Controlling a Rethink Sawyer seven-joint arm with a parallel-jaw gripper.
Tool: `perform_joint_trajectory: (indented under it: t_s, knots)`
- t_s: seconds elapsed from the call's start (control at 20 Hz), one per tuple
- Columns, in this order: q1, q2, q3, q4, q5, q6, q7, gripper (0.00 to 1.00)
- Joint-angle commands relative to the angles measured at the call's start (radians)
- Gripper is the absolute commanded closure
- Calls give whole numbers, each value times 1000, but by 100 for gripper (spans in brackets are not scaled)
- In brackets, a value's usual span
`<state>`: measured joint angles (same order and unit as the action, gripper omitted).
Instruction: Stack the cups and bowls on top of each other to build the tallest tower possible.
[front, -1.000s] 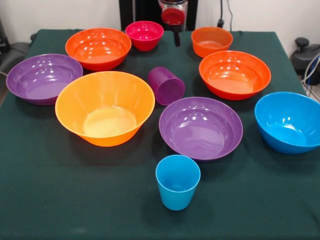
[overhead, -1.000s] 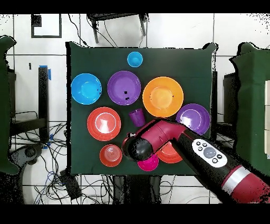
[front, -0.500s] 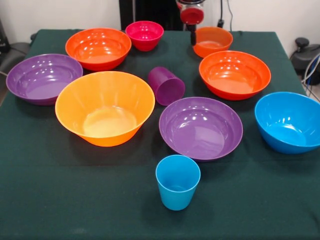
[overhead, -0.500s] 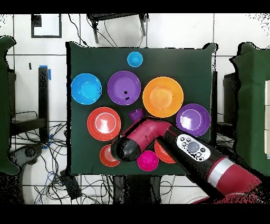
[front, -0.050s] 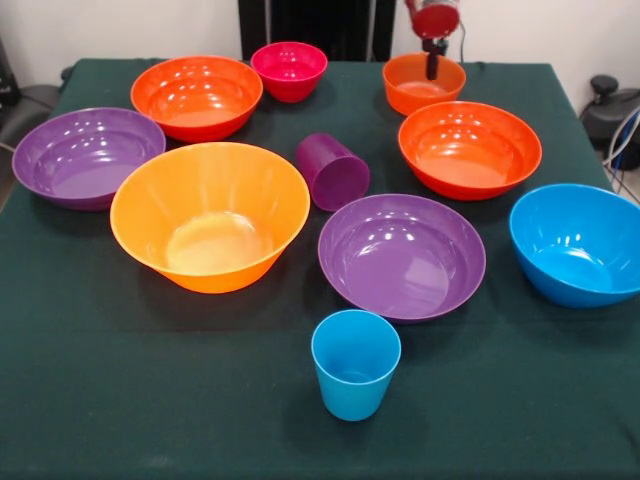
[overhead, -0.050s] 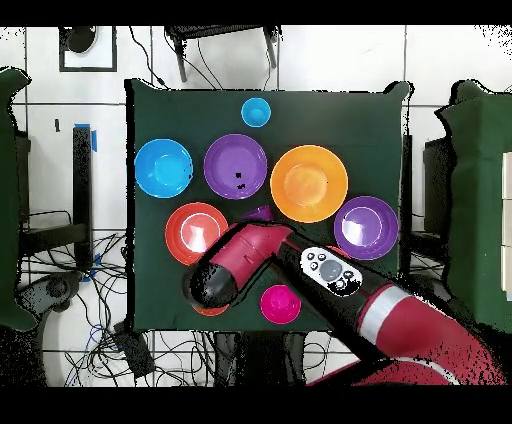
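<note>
Gripper (front, -0.050s: 432, 68): hangs over the small orange bowl (front, -0.050s: 423, 82), dark tip down inside its rim line in the front view; can't tell if it's open or closed.
Arm (overhead, -0.050s: 300, 268): red and black, crosses the table from the robot's edge in the overhead view and covers the small orange bowl, most of 1 red-orange bowl and part of the purple cup.
Table (front, -0.050s: 150, 400): dark green cloth; nothing stacked, all 10 pieces sit apart on it.
Light blue cup (front, -0.050s: 355, 363): upright, mouth up, alone at the near edge in the front view, just in front of the middle purple bowl (front, -0.050s: 402, 255).
Purple cup (front, -0.050s: 332, 171): lying on its side, between the big orange bowl (front, -0.050s: 210, 214) and the middle purple bowl.
Red-orange bowls: 1 (front, -0.050s: 197, 96) at the far left beside the small magenta bowl (front, -0.050s: 289, 70); 1 (front, -0.050s: 469, 148) at the right, just in front of the small orange bowl.
Second purple bowl (front, -0.050s: 88, 156): left edge, next to the big orange bowl.
Blue bowl (front, -0.050s: 578, 243): right edge, near the middle purple bowl.
Orientation: all 8 bowls upright, empty.
Overhead check: small magenta bowl (overhead, -0.050s: 281, 303) shows clear beside the arm; light blue cup (overhead, -0.050s: 256, 112) at the table's far edge.
</note>
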<state>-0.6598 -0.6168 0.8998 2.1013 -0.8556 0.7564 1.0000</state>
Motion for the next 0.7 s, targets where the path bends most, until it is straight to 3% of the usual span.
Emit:
perform_joint_trajectory:
  t_s: [0.05,0.35,0.7]
  knots:
    - [55,-37,20,-9,56,65,-20,0]
    - [28,-42,23,-59,99,97,-98,0]
    - [-115,-43,16,-76,93,114,-203,0]
